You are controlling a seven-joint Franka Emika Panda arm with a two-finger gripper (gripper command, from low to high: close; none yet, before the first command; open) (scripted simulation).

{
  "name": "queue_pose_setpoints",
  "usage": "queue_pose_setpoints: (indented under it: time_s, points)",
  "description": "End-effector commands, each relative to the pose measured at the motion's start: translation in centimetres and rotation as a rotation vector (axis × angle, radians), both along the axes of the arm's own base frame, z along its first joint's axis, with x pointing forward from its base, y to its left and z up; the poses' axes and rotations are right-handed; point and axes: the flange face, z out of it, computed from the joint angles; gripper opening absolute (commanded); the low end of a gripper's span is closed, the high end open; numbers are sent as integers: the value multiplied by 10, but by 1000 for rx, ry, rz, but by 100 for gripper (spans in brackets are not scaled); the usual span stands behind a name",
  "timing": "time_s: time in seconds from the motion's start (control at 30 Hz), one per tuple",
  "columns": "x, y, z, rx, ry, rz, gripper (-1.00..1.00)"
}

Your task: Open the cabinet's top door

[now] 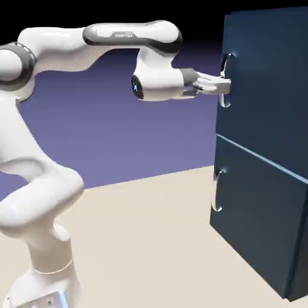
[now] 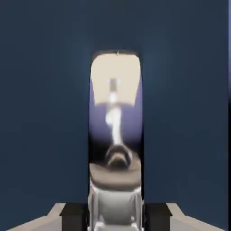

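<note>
- While the base of the white arm (image 1: 78, 39) stands at the exterior view's lower left, the arm rises, bends over near the top and reaches across to the exterior view's right
- Pale floor (image 1: 144, 240) spreads between the base and the cabinet, with a blue-violet backdrop (image 1: 138, 138) behind it, fading to black at the top
- Right of the middle, the gripper (image 1: 223, 86) points sideways at the upper door, well above the floor
- Its jaws are clenched on the upper handle (image 1: 226, 103), a curved, shiny silver bar; in the hand view one dark pad (image 2: 74, 217) sits against each side of it, at the bottom edge
- Below that, the lower handle (image 1: 215, 192), also curved and silver, is apart from the gripper
- At the far right stands the cabinet (image 1: 299, 264), tall and dark navy; its top door (image 1: 264, 90) is the upper panel, lined up with the lower door (image 1: 255, 210) under a pale seam (image 1: 258, 156)
- In the hand view, navy door surface shows on both sides of the handle, whose polished face carries bright and violet reflections
</note>
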Motion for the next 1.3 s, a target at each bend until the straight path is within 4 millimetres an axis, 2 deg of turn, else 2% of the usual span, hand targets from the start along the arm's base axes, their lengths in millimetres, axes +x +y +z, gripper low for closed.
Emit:
queue_pose_setpoints:
  time_s: [0.0,0.2,0.47,0.83,1.27]
  points:
    - [-3,-1,-1,3,1,8,-100]
    - [-17,-7,0,3,0,51,-100]
    - [-53,-28,0,3,0,164,-100]
    - [-107,-70,0,3,1,348,-100]
    - [-155,-125,0,3,1,547,-100]
